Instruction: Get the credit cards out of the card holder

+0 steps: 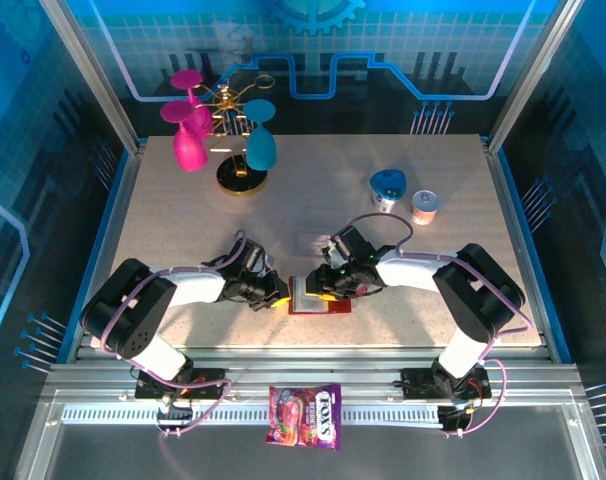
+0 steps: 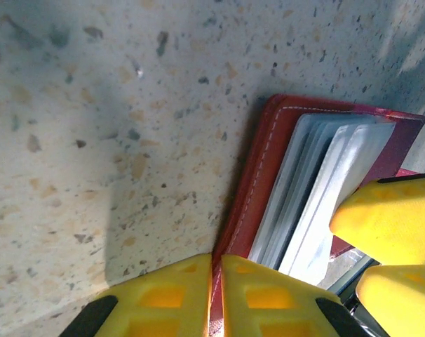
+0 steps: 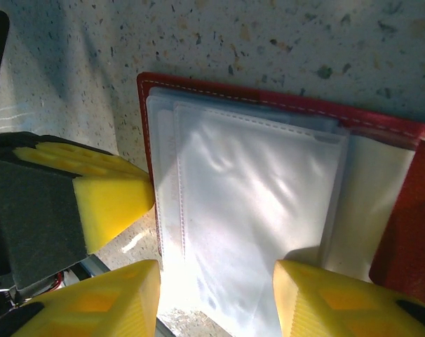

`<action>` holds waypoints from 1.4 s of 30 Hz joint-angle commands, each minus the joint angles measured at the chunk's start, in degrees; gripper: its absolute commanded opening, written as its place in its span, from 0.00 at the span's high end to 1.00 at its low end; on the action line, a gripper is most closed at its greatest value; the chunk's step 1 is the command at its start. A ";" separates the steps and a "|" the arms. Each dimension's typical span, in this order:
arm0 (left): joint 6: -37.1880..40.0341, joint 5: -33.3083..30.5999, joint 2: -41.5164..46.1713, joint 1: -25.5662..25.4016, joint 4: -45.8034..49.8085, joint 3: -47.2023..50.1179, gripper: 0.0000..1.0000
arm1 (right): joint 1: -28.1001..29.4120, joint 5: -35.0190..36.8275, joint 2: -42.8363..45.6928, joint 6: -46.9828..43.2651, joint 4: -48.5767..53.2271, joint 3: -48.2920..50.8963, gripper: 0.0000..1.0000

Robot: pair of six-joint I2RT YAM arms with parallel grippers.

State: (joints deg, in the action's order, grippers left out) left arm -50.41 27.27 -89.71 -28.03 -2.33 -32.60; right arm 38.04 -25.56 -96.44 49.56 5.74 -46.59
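**Top view:** the card holder is laid open on the tabletop, flanked by the left tool and the right tool.

**Left wrist view:** the left tool is pinched shut on the card holder's red edge.

**Right wrist view:** the right tool is held wide, with the clear sleeves between its 2 fingers.

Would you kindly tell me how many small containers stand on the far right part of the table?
2. A blue-topped container stands at the far right of the table. A pink-and-white container stands just right of it and a little nearer. None appears hidden.
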 commanded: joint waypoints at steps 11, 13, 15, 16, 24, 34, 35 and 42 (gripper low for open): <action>0.59 -1.38 2.55 -0.42 5.03 -4.03 0.86 | -2.59 -3.25 1.13 1.48 -5.78 5.11 0.52; -0.17 -1.33 3.52 -0.43 4.99 -4.31 0.85 | -2.89 -4.01 0.88 2.10 -7.72 5.97 0.52; -1.32 -1.15 4.49 -0.71 4.64 -4.64 0.85 | -3.23 -4.95 0.67 3.01 -10.05 6.84 0.52; -1.76 -1.08 4.86 -0.88 4.61 -4.79 0.85 | -3.39 -5.43 0.51 3.33 -11.08 7.25 0.52; -4.24 -0.47 4.43 -2.57 3.20 -6.96 0.77 | -4.51 -7.52 -0.36 4.73 -15.35 9.23 0.54; -6.81 1.09 -1.57 -4.09 -2.14 -7.22 0.71 | -5.25 -8.00 -0.45 4.97 -16.37 10.08 0.56; -7.04 1.07 -1.98 -4.15 -2.60 -7.12 0.71 | -5.21 -8.05 -0.50 4.94 -16.37 10.13 0.56; -7.36 0.95 -3.54 -4.38 -3.51 -6.95 0.69 | -5.35 -8.19 -0.50 5.18 -16.92 10.56 0.57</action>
State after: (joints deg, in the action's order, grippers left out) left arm -57.10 26.92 -92.47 -31.92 -4.89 -38.92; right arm 33.32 -33.52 -96.03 54.19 -11.25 -37.08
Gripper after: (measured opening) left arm 0.306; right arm 0.432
